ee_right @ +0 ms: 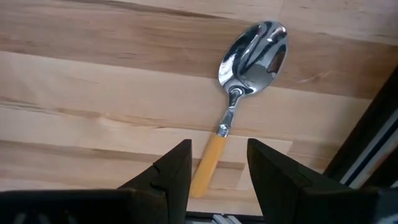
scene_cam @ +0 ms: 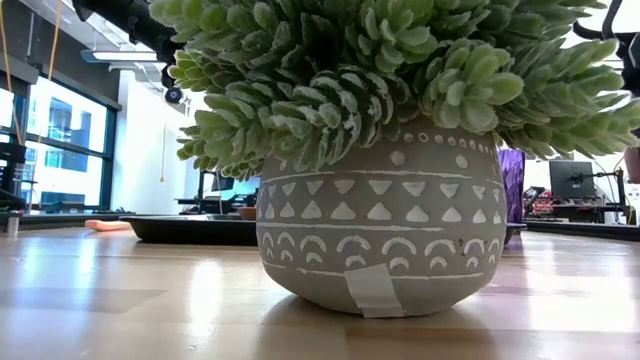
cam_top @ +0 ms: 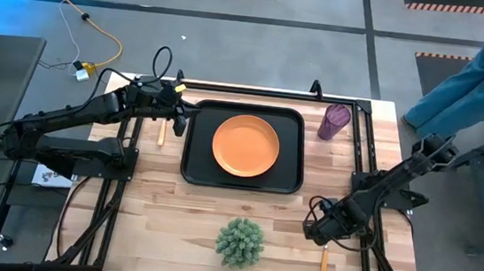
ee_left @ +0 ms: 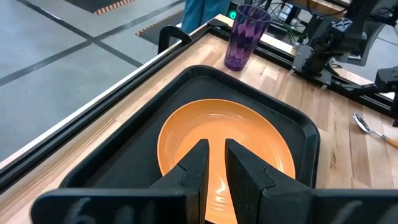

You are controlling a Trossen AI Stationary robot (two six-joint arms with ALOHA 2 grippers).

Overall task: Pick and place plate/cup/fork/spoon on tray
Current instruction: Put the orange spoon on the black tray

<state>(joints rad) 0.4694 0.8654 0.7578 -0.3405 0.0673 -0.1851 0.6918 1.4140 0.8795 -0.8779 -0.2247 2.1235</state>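
Our right gripper [ee_right: 217,165] hangs over the spoon [ee_right: 245,74], jaws partly open and holding nothing.

Its two fingers straddle the spoon's orange handle on bare table wood [cam_top: 171,227], right of the potted plant [cam_top: 241,241] and well clear of the tray [cam_top: 290,149]. Our left gripper [ee_left: 215,168] sits narrow and empty over the tray's left edge, above the plate [ee_left: 186,134] lying in the tray. The fork [cam_top: 160,131] lies just left of the tray; the cup [cam_top: 334,121] stands just beyond the tray's right side.
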